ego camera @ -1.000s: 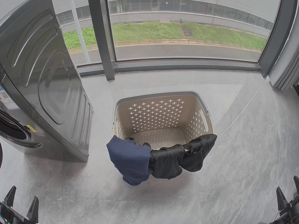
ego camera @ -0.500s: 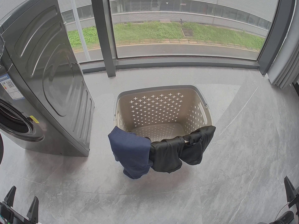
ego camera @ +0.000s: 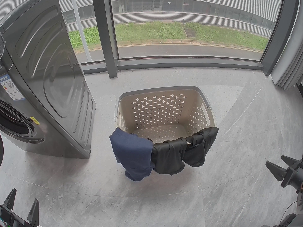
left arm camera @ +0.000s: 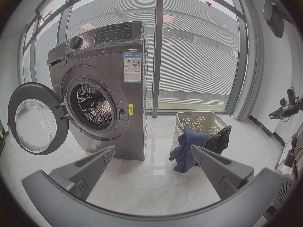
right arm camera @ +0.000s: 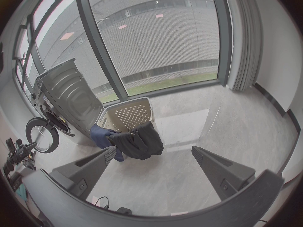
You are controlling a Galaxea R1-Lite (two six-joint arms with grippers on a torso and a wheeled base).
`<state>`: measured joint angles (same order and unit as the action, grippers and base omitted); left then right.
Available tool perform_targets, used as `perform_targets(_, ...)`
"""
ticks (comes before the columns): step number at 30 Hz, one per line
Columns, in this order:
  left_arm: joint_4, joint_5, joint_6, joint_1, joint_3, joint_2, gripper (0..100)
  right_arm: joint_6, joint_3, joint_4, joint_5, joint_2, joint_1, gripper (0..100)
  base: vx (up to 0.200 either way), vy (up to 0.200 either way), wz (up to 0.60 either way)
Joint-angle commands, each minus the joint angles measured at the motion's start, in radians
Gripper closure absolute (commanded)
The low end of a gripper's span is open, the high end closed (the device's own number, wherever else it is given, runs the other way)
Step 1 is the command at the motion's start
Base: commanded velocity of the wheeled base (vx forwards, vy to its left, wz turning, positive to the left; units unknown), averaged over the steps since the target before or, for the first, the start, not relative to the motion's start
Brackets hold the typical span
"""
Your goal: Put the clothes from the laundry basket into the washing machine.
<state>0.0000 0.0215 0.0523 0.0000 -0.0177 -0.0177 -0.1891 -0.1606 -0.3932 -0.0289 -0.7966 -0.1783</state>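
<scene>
Nearest the robot are its two black claws. The left gripper [ego camera: 23,201] sits low at the near left over the pale grey marbled stone floor [ego camera: 221,193], its two pointed fingers spread wide with nothing between them. The right gripper [ego camera: 275,160] is at the near right, held higher, also with its two fingers spread apart and holding nothing. Both are well apart from the laundry. Beyond them, in the middle of the floor, the clothes hang over the near rim of the single beige perforated plastic laundry basket with a grey rim [ego camera: 164,89]. One navy blue garment [ego camera: 132,155] is draped at the left corner and falls down the outside wall. Touching it on the right is a black garment [ego camera: 169,160], bunched over the rim, with another black bunch [ego camera: 202,147] at the right corner; I cannot tell whether these are one piece or two. To the left of the basket, near but not touching it, stands one grey metal front-loading washing machine [ego camera: 50,79]. Its round glass-centred door [left arm camera: 34,117] is swung fully open, showing the steel drum [left arm camera: 93,106]. Farthest back is a tall dark-framed window [ego camera: 189,26], with one grey pleated curtain [ego camera: 290,70] at its right end.
</scene>
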Motion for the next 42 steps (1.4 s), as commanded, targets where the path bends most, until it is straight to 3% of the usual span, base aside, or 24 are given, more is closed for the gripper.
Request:
perform_targets(1,0.000,0.000,0.001,0.000,0.016,0.010,0,-0.056,-0.019,-0.214,-0.002,-0.495,-0.089,0,0.000,0.000,0.00)
perform_targets(6,0.000,0.000,0.001,0.000,0.016,0.010,0,-0.058,-0.034,-0.248,0.001,-0.604,-0.104,0,0.000,0.000,0.00)
perform_targets(21,0.000,0.002,0.001,0.000,0.016,0.010,0,-0.061,-0.065,-0.539,0.032,-0.915,-0.178,0,0.000,0.000,0.00)
perform_targets(29,0.000,0.002,0.001,0.000,0.016,0.010,0,-0.065,-0.131,-0.553,0.037,-1.010,-0.219,0,0.000,0.000,0.00)
perform_targets(34,0.000,0.002,0.001,0.000,0.016,0.010,0,-0.067,-0.191,-0.575,0.086,-1.075,-0.245,0,0.000,0.000,0.00)
perform_targets(42,0.000,0.002,0.001,0.000,0.016,0.010,0,-0.073,-0.267,-0.633,0.093,-1.191,-0.245,0,0.000,0.000,0.00)
